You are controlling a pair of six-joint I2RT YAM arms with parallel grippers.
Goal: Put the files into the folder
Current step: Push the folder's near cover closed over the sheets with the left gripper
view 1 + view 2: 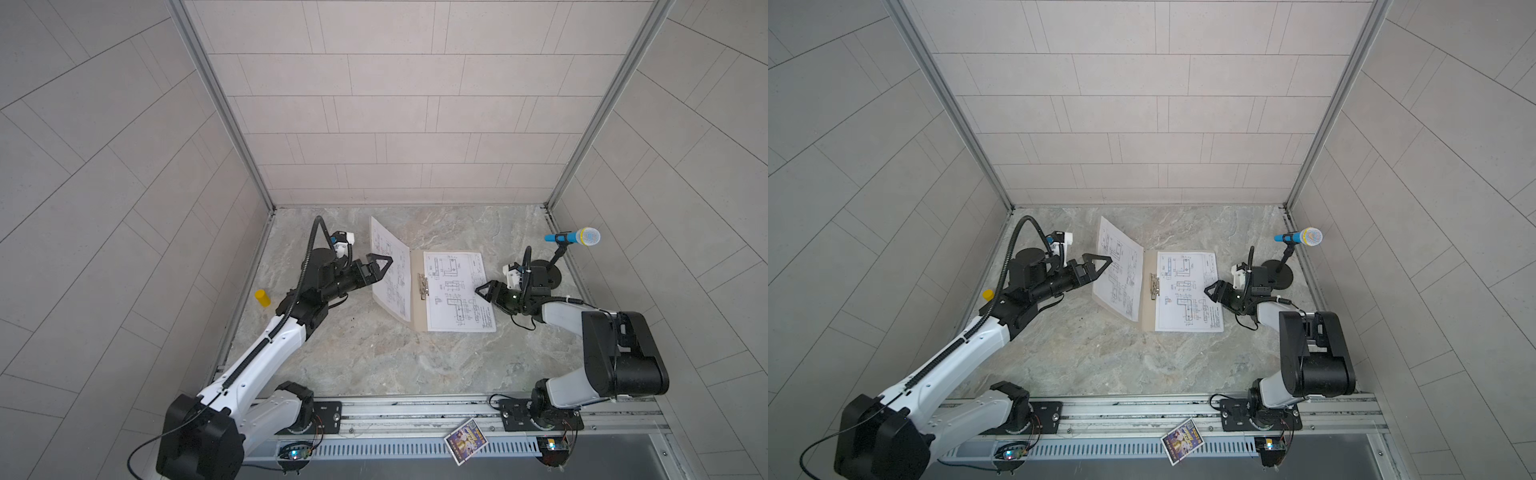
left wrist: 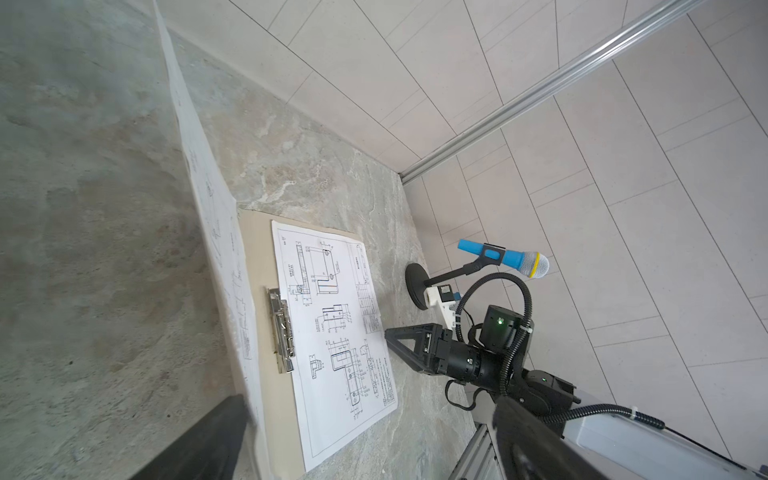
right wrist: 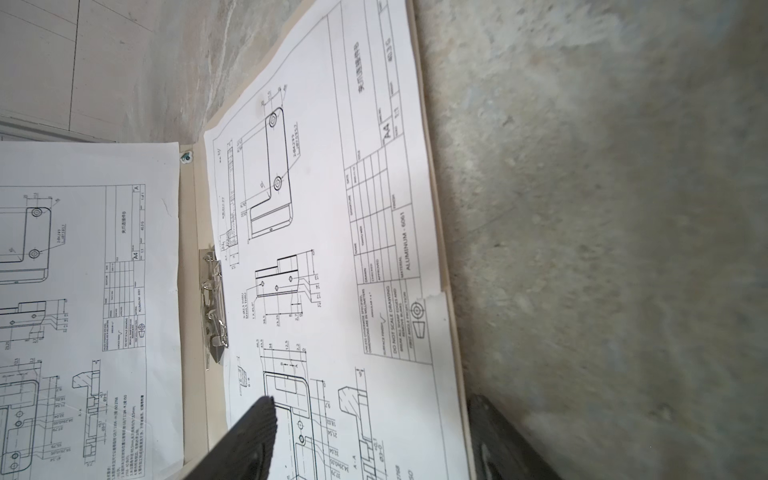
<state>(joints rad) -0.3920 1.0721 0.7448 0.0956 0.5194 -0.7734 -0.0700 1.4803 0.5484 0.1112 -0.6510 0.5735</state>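
Both gape wide. Left gripper (image 1: 380, 266) sits beside the folder's (image 1: 419, 312) raised files (image 1: 395, 287); right gripper (image 1: 482, 289) straddles its flat edge.

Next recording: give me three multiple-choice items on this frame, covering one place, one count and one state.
1. The picture card lies: A by the back wall; B beside the microphone; C at the front rail.
2. Printed sheets in view: A one; B two; C four.
3. The folder is: A open, one cover raised; B shut flat; C open, both covers flat.
Answers: C, it rests at the rail's edge; B, one lies flat and another leans up; A, its clip shows and the cover nearer the left arm tilts up.
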